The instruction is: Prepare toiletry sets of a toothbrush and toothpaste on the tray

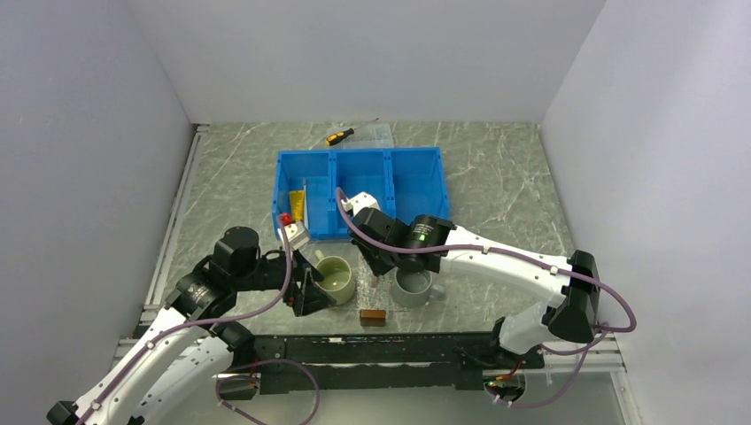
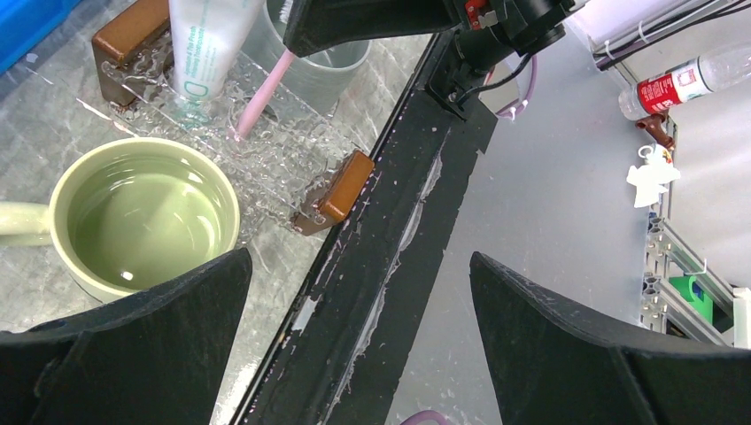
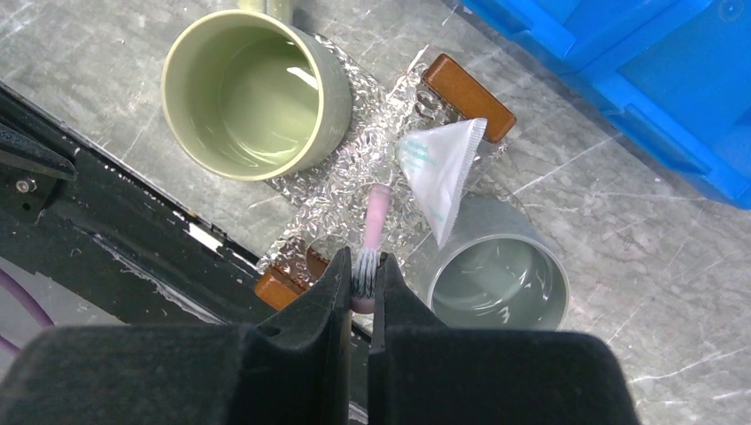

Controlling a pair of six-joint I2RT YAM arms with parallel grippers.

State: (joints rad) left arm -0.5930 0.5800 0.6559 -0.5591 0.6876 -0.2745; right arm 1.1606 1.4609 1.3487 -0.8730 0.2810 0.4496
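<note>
Toothbrush [image 3: 375, 221] in tight right claw [image 3: 361, 274] over tray [image 3: 354, 168] with toothpaste [image 3: 440, 173]; left claw [image 2: 359, 258] wide.

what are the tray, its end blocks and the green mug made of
The tray looks like clear plastic, glossy with a crinkled, pebbled texture that catches the light. Its end blocks look like brown wood, smooth and varnished, though stained plastic is possible. The green mug looks like glazed ceramic: thick wall, soft sheen.
</note>
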